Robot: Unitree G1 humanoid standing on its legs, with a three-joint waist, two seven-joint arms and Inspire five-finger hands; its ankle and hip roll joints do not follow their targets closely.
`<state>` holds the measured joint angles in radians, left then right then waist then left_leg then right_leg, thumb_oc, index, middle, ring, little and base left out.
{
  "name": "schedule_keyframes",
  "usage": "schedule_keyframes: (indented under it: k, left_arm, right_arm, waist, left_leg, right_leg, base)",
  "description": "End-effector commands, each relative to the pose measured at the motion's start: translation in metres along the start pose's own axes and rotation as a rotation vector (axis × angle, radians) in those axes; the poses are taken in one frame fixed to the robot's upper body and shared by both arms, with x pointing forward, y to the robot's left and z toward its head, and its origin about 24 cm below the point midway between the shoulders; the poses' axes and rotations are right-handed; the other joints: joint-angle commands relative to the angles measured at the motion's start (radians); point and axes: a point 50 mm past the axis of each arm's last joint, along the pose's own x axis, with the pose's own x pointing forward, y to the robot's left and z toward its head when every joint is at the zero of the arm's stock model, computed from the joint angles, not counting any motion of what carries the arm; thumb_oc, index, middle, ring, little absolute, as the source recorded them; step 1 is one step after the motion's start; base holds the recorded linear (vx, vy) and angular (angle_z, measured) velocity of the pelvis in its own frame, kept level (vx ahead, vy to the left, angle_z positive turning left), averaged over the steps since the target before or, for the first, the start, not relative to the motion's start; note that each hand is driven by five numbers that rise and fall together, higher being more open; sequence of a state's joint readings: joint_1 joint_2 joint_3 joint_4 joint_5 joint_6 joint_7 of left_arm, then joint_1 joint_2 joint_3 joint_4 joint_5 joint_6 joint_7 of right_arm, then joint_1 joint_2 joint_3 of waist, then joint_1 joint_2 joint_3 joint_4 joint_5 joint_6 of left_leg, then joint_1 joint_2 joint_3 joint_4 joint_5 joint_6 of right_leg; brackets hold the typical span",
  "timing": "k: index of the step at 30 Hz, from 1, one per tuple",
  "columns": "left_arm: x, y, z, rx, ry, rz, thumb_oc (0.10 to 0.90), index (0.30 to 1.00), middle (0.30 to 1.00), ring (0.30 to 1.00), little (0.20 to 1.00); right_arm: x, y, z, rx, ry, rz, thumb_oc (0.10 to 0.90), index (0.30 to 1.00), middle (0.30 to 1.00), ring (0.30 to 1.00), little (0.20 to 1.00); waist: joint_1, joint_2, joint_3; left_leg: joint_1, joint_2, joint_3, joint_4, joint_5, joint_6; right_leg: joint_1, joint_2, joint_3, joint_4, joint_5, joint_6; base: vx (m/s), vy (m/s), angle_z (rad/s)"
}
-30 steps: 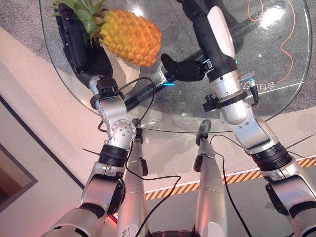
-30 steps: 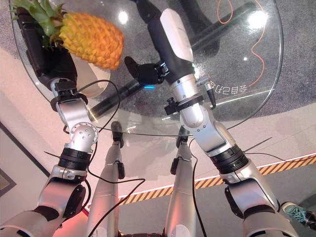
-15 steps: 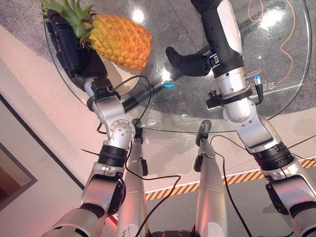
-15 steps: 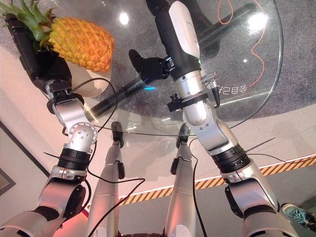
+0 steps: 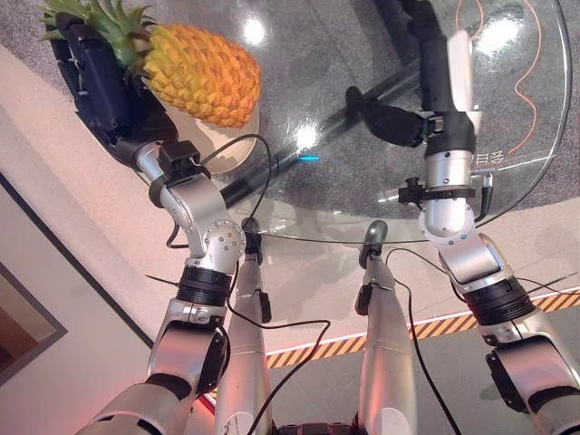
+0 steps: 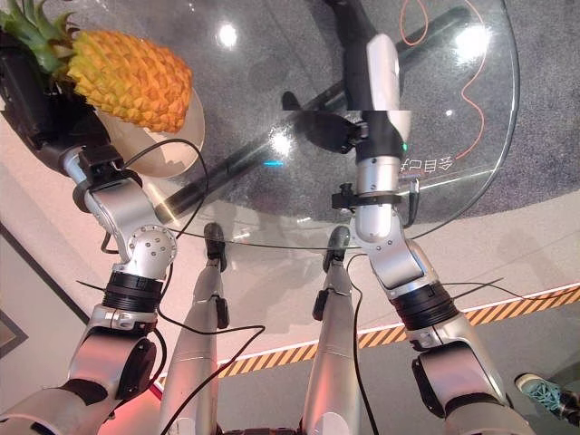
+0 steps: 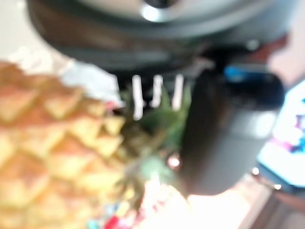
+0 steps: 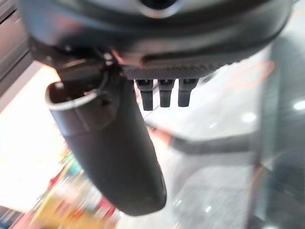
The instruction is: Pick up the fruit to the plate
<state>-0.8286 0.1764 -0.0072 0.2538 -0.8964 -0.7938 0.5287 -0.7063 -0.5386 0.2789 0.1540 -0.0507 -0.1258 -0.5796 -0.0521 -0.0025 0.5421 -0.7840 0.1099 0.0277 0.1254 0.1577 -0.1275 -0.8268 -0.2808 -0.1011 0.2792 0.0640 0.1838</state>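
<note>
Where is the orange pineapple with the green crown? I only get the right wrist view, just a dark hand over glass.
Observer: In the left hand, which is curled round the orange pineapple at its green crown end.
Operator: Is it over the plate?
Observer: Yes, its body lies over the round cream plate on the round glass table; whether they touch I cannot tell.
Operator: And my right hand?
Observer: The right hand hovers over the table's middle, apart from the fruit.

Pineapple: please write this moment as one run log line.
left hand: holds pineapple over plate | right hand: empty, above table
</note>
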Motion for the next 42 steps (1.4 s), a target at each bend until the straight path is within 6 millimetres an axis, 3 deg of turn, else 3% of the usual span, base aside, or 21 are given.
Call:
schedule_keyframes:
  k: [1, 9, 17, 19, 24, 30, 42]
  left_arm:
    - [0.016, -0.057, 0.05, -0.072, -0.331, -0.273, 0.1, 0.3, 0.3, 0.3, 0.2]
    - [0.029, -0.059, 0.056, 0.065, -0.449, -0.26, 0.1, 0.3, 0.3, 0.3, 0.2]
    - [0.041, -0.059, 0.063, 0.129, -0.515, -0.219, 0.1, 0.3, 0.3, 0.3, 0.2]
    - [0.045, -0.058, 0.065, 0.156, -0.546, -0.185, 0.1, 0.3, 0.3, 0.3, 0.2]
    - [0.05, -0.062, 0.066, 0.207, -0.588, -0.179, 0.1, 0.3, 0.3, 0.3, 0.2]
    - [0.053, -0.07, 0.064, 0.273, -0.622, -0.203, 0.1, 0.3, 0.3, 0.3, 0.2]
    - [0.062, -0.072, 0.058, 0.432, -0.65, -0.228, 0.1, 0.3, 0.3, 0.3, 0.2]
  right_arm:
    - [0.014, -0.032, 0.022, 0.185, -0.109, -0.263, 0.8, 0.9, 0.9, 0.9, 0.9]
    - [0.008, -0.062, -0.024, 0.293, 0.11, -0.521, 0.8, 0.9, 0.9, 0.9, 0.9]
    - [-0.002, -0.083, -0.055, 0.156, 0.241, -0.725, 0.8, 0.9, 0.9, 0.9, 0.9]
    - [-0.01, -0.093, -0.073, 0.108, 0.319, -0.801, 0.8, 0.9, 0.9, 0.9, 0.9]
    - [-0.024, -0.105, -0.095, 0.111, 0.438, -0.905, 0.8, 0.9, 0.9, 0.9, 0.9]
    - [-0.055, -0.119, -0.127, 0.144, 0.637, -1.054, 0.8, 0.9, 0.9, 0.9, 0.9]
    - [-0.102, -0.129, -0.167, 0.112, 0.939, -1.054, 0.8, 0.9, 0.9, 0.9, 0.9]
  waist:
    - [0.01, -0.036, -0.022]
    - [0.012, -0.039, -0.022]
    - [0.016, -0.043, -0.022]
    - [0.018, -0.045, -0.022]
    - [0.021, -0.05, -0.022]
    - [0.026, -0.058, -0.022]
    - [0.031, -0.055, -0.022]
  left_leg:
    - [0.013, -0.011, 0.01, 0.061, -0.072, 0.004]
    - [0.021, -0.005, 0.015, 0.061, -0.079, 0.001]
    - [0.018, -0.001, 0.013, 0.065, -0.087, 0.0]
    - [0.014, 0.001, 0.012, 0.067, -0.09, -0.001]
    - [0.006, 0.004, 0.009, 0.073, -0.096, -0.001]
    - [-0.001, 0.005, 0.001, 0.083, -0.105, 0.001]
    - [-0.017, 0.004, -0.011, 0.098, -0.111, 0.009]
  right_leg:
    - [0.049, 0.05, -0.03, -0.078, 0.031, -0.034]
    - [0.052, 0.052, -0.039, -0.068, 0.024, -0.036]
    - [0.05, 0.057, -0.045, -0.067, 0.018, -0.039]
    - [0.048, 0.059, -0.046, -0.067, 0.015, -0.041]
    - [0.043, 0.061, -0.045, -0.067, 0.013, -0.043]
    - [0.04, 0.069, -0.046, -0.068, 0.015, -0.045]
    - [0.028, 0.076, -0.039, -0.061, 0.016, -0.048]
  base:
    - [-0.01, 0.032, 0.0]
    - [0.0, 0.008, 0.0]
    - [0.0, 0.0, 0.0]
    - [0.0, 0.0, 0.0]
    - [0.0, 0.0, 0.0]
    - [0.0, -0.03, 0.0]
    - [0.0, -0.003, 0.0]
